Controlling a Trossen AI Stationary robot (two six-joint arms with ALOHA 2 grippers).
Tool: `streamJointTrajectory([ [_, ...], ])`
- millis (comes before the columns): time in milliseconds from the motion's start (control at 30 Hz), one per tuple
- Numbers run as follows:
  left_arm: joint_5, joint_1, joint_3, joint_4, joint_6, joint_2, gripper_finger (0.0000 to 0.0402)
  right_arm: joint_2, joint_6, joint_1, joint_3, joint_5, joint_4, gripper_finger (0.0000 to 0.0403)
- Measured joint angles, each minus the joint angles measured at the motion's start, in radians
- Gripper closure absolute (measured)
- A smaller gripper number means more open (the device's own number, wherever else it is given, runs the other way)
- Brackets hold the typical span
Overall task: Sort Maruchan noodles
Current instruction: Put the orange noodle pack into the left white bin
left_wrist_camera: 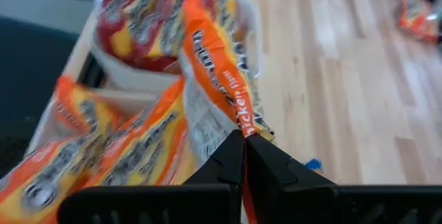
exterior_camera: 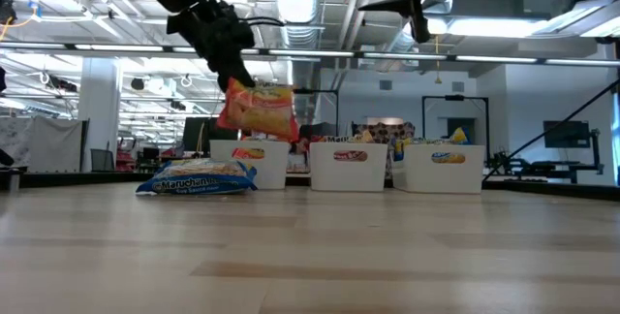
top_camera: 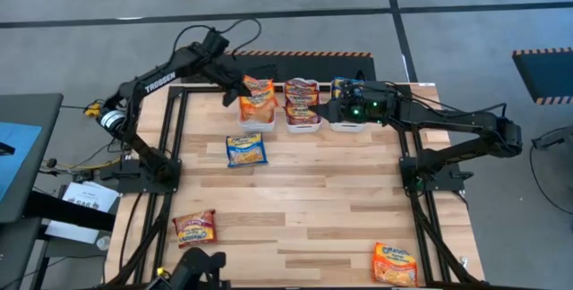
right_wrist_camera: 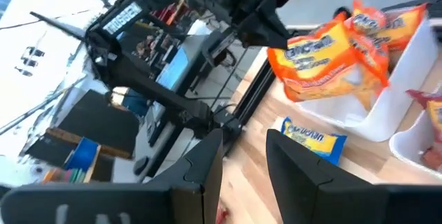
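Observation:
My left gripper (top_camera: pixel 243 91) is shut on an orange Maruchan noodle packet (exterior_camera: pixel 260 110), which hangs over the far-left white bin (top_camera: pixel 257 122). That bin has more orange packets (left_wrist_camera: pixel 103 162) in it. The middle bin (top_camera: pixel 303 124) holds red packets (left_wrist_camera: pixel 138 23), and the right bin (top_camera: pixel 349 125) holds blue ones. A blue packet (top_camera: pixel 245 149) lies flat on the table near the left bin. My right gripper (top_camera: pixel 320 109) hovers by the middle bin, open (right_wrist_camera: pixel 245 141), with nothing between its fingers. My left gripper pinches the orange packet between its two shut fingers at one end edge (left_wrist_camera: pixel 243 128). The fingers slant down from the table's left. The packet hangs tilted below them (exterior_camera: pixel 260 110), clear of the table and above the left bin.
A maroon packet (top_camera: pixel 194 228) lies near the table's front left, and an orange one (top_camera: pixel 394 263) at the front right. The three bins stand in a row along the far edge. Bare wood lies between them and the near packets.

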Motion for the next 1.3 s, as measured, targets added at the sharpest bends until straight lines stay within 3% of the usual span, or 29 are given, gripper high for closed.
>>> streamJointTrajectory([
  [467,-0.090,0.016,0.000,-0.087,0.096,0.046,0.0401,0.000,-0.001,-0.002,0.000,0.048,0.013,0.0266],
  [700,-0.107,0.015,0.000,0.029,-0.002,0.096,0.0401,0.000,-0.001,-0.036,0.000,0.045,0.014,0.0266],
  [1100,-0.051,-0.002,0.000,0.042,-0.108,0.232,0.0401,0.000,-0.001,-0.078,0.000,-0.050,0.013,0.0266],
  [1300,-0.143,-0.008,0.000,0.046,-0.119,0.254,0.0401,0.000,-0.001,-0.080,0.000,-0.053,0.012,0.0266],
])
